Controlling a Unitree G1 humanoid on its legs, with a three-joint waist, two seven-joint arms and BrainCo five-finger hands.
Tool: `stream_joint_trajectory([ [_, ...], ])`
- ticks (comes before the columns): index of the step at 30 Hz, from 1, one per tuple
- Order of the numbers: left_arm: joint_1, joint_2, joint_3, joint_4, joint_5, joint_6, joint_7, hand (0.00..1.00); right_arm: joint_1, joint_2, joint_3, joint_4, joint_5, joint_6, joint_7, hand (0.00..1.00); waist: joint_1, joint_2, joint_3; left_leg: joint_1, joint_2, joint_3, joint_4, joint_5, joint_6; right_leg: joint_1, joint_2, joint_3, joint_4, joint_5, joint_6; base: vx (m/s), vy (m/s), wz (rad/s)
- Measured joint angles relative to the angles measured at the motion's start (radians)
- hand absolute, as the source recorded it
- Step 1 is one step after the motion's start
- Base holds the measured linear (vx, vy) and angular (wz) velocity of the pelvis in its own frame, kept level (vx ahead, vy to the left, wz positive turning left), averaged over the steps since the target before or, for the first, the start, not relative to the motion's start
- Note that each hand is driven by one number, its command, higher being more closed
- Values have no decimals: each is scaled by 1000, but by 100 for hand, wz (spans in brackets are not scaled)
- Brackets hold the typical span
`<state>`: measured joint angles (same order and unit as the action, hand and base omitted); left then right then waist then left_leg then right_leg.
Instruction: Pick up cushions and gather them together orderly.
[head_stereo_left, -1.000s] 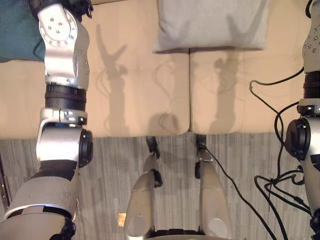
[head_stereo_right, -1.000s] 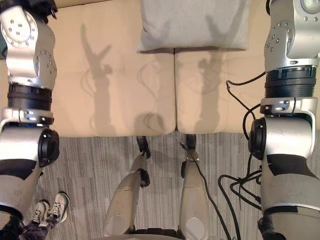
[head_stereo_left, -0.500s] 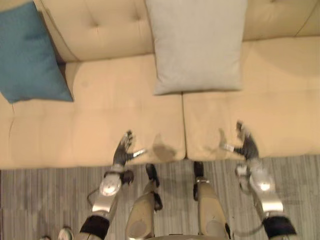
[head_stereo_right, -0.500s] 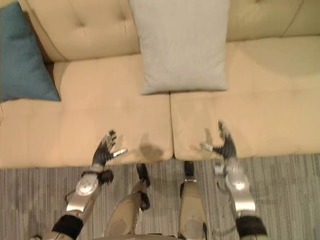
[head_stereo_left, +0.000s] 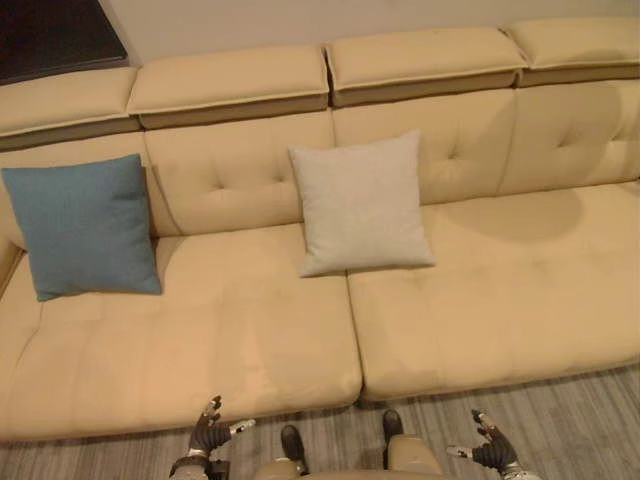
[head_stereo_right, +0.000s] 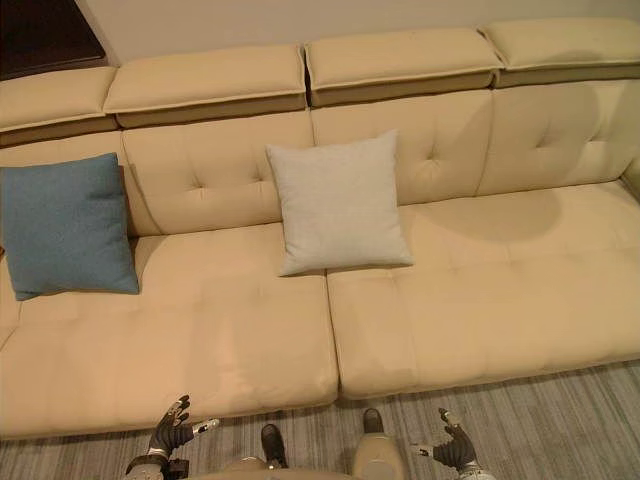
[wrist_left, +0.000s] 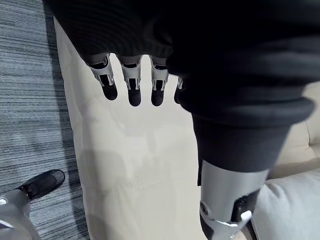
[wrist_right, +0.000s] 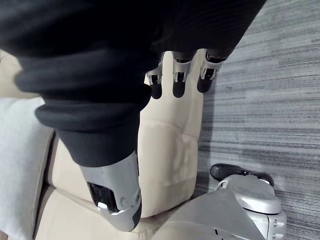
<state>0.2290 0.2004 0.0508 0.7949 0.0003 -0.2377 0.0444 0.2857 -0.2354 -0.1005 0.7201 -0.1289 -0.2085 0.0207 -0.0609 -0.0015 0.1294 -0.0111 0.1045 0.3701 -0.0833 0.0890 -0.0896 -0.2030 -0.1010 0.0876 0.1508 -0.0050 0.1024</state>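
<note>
My left hand and right hand hang loose and empty by the tan sofa; the square blue cloth cushion leans far left, well apart from the square pale grey cloth cushion. I think I'm only starting; next I must reach for one.

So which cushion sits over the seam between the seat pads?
The light grey cushion, leaning on the backrest, its lower edge over the seam. The blue cushion stands at the sofa's left end.
</note>
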Motion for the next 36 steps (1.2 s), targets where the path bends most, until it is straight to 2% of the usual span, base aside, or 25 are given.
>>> stream_joint_trajectory([
  [2,-28,0,0,-12,-7,1,1,0,-19,30,3,-14,1,2,-4,0,12,-25,6,-53,17,46,74,-13,13,-26,3,19,-13,42,14,-59,-34,-51],
  [3,-45,-5,0,-46,-7,1,1,0,-18,40,15,-41,1,2,-13,0,22,-36,6,-104,45,69,143,-24,40,-48,7,24,-33,85,45,-63,-52,-54],
  [4,-51,-23,8,-71,-9,-2,3,0,-29,37,25,-46,1,1,-17,0,33,-12,15,-123,89,75,168,-40,40,-69,18,-7,19,83,38,-95,-62,-34],
  [5,-68,-31,6,-89,-10,-1,5,0,-39,52,32,-55,1,7,-19,0,23,-11,25,-137,112,57,203,-43,39,-135,2,-76,376,-64,-40,-87,-96,-1],
  [6,-69,-32,1,-97,-10,-1,5,0,-28,59,33,-58,1,9,-20,0,22,-10,28,-135,112,45,209,-44,41,-134,-12,-82,486,-97,-35,-88,-120,32],
  [7,-69,-35,-3,-106,-10,1,5,0,-13,68,43,-60,1,12,-21,0,24,-24,20,-139,112,28,222,-45,43,-124,-32,-77,627,-121,-21,-125,-261,57],
  [8,-67,-42,-4,-129,-10,6,8,0,-4,72,67,-60,2,16,-21,0,27,-52,11,-168,112,-9,261,-30,22,-70,-49,-46,722,-142,14,-133,-264,63],
  [9,-67,-42,-4,-139,-11,9,8,0,-4,72,72,-60,1,16,-21,0,30,-61,13,-186,113,-23,279,-27,16,-45,-49,-38,707,-162,31,-201,-350,60],
  [10,-78,-50,-3,-145,-12,13,18,0,-15,70,68,-61,1,20,-25,0,48,-69,13,-225,128,-41,309,-11,7,-18,-25,-43,641,-236,44,-175,-234,25],
  [11,-88,-71,-5,-147,-14,18,24,0,-21,65,62,-67,2,22,-33,0,58,-51,18,-242,148,-45,308,2,-1,-9,-8,-63,593,-264,29,-307,-334,-6],
  [12,-85,-100,-16,-159,-28,20,25,0,-29,58,57,-89,6,19,-46,0,100,-22,18,-282,185,-45,285,47,-11,10,29,-110,479,-329,-15,-289,-269,-24],
  [13,-84,-104,-21,-159,-28,20,25,0,-39,55,59,-90,10,19,-46,0,105,-15,18,-298,195,-46,269,68,-16,7,40,-120,446,-348,-35,-306,-286,-17],
  [14,-80,-112,-27,-158,-30,25,25,0,-63,49,61,-87,13,21,-46,0,102,11,29,-317,213,-62,234,115,-17,8,71,-135,400,-361,-56,-374,-226,8],
  [15,-80,-117,-39,-158,-38,31,25,0,-80,46,57,-86,18,23,-50,0,93,32,45,-321,232,-63,186,124,-13,7,85,-172,358,-349,-79,-362,-176,22],
  [17,-78,-116,-41,-158,-38,35,24,0,-80,65,37,-84,23,23,-63,0,73,25,49,-323,211,-54,284,97,-35,8,53,-229,340,-321,-123,-312,-109,37],
  [18,-76,-114,-41,-159,-38,34,24,0,-77,74,27,-84,24,23,-65,0,72,7,54,-324,196,-57,336,40,-28,7,41,-237,335,-311,-126,-276,-82,36],
  [19,-78,-111,-40,-166,-37,34,24,0,-75,76,20,-83,33,22,-66,0,72,-4,59,-326,175,-68,469,-50,-12,8,23,-244,312,-287,-123,-245,-44,20],
  [21,-69,-110,-38,-186,-37,34,24,0,-76,71,20,-85,42,22,-65,0,73,-1,58,-313,172,-72,575,-151,4,4,21,-242,283,-257,-113,-206,29,6],
  [23,-46,-110,-34,-212,-38,32,25,0,-86,71,19,-82,40,23,-65,0,77,9,55,-248,155,-111,588,-277,-18,-25,27,-214,275,-224,-93,-189,152,-28],
  [24,-44,-110,-34,-207,-38,33,26,0,-93,73,20,-74,40,23,-64,0,76,12,54,-230,145,-128,572,-303,-21,-30,26,-204,275,-217,-86,-159,200,-45],
  [25,-46,-106,-33,-194,-38,35,26,0,-108,87,20,-57,39,27,-64,0,75,2,58,-192,112,-120,500,-316,-22,-36,19,-168,266,-199,-63,-165,192,-37],
  [26,-41,-105,-34,-194,-38,36,28,0,-99,98,21,-60,39,28,-63,0,70,-11,48,-177,91,-100,454,-297,-17,-36,7,-155,224,-173,-46,-199,198,-35],
  [30,-56,-105,-50,-196,-37,35,28,0,-87,100,16,-59,42,31,-65,0,43,-18,38,-168,44,-54,396,-291,-12,-31,-10,-98,104,-86,-19,-106,156,-34],
  [35,-60,-96,-62,-217,-38,35,26,0,-101,123,-1,-69,52,39,-69,0,17,-18,39,-154,76,98,451,-321,22,-76,34,38,54,1,-6,2,103,-106],
  [36,-61,-98,-61,-251,-38,35,26,0,-120,126,0,-75,59,40,-70,0,16,-18,39,-139,118,188,472,-334,32,-105,49,-31,30,54,-53,17,70,-183],
])
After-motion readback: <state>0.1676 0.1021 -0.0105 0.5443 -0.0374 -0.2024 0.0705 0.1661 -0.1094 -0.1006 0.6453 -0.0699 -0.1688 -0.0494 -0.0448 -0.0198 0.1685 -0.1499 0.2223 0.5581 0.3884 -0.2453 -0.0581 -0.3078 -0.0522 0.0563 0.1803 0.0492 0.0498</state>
